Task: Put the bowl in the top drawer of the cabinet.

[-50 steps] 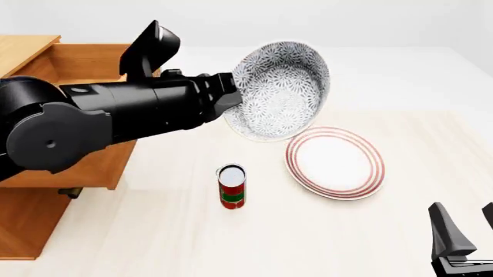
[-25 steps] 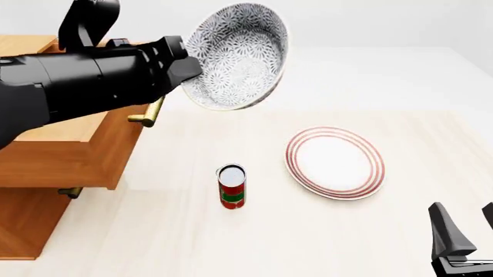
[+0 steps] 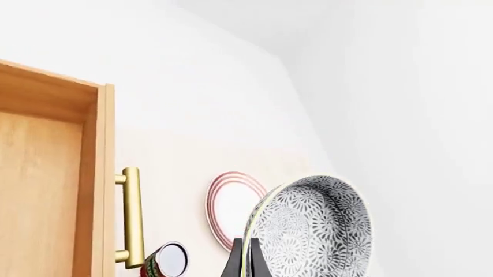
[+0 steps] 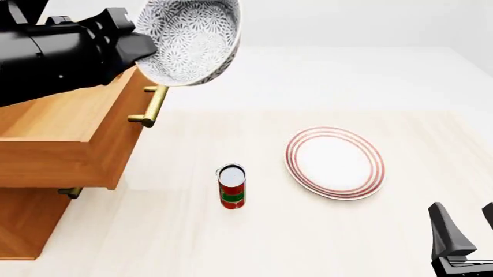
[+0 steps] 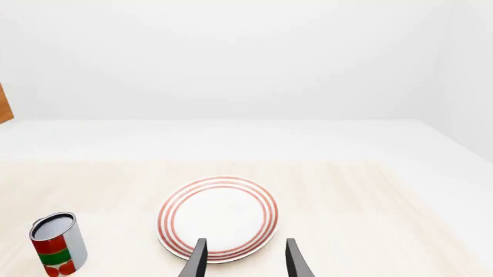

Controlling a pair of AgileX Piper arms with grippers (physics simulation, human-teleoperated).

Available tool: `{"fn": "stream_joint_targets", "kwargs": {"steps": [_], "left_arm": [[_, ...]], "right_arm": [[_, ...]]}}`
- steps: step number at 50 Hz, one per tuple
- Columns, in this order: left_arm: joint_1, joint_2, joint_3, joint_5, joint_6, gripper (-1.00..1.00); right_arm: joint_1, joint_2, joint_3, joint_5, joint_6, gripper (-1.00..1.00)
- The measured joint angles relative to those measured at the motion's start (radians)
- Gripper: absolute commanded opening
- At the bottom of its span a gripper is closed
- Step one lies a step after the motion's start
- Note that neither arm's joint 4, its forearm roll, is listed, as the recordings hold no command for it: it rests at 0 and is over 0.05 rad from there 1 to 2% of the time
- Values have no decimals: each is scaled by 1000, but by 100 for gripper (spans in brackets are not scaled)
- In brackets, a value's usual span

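Bowl lifted, not yet in the open drawer.
Left end effector [image 3: 245, 259] clamps the bowl [image 4: 189, 40] by its rim, tilted, above the drawer's [image 4: 73, 130] front edge at 10 o'clock; lowering and release remain. Right end effector [image 5: 242, 257] waits parted, empty.

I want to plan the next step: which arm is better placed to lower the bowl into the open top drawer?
Left. The left gripper already holds the bowl by its rim beside the top drawer; the right gripper sits open, far away.

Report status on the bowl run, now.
Left pincer shut on bowl, held tilted above top drawer front edge. Right pincer open, idle near plate. Drawer open, nothing blocking.
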Motion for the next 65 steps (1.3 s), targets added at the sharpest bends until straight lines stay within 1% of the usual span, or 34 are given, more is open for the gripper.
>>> {"fn": "stream_joint_targets", "kwargs": {"steps": [16, 30, 48, 65], "left_arm": [[100, -27, -11, 15, 8, -100], [186, -56, 8, 20, 11, -100], [302, -98, 20, 54, 17, -100], [404, -99, 18, 64, 27, -100]], "right_arm": [[0, 0, 0, 0, 0, 100], [0, 0, 0, 0, 0, 100], [0, 0, 0, 0, 0, 100], [0, 0, 0, 0, 0, 100]]}}
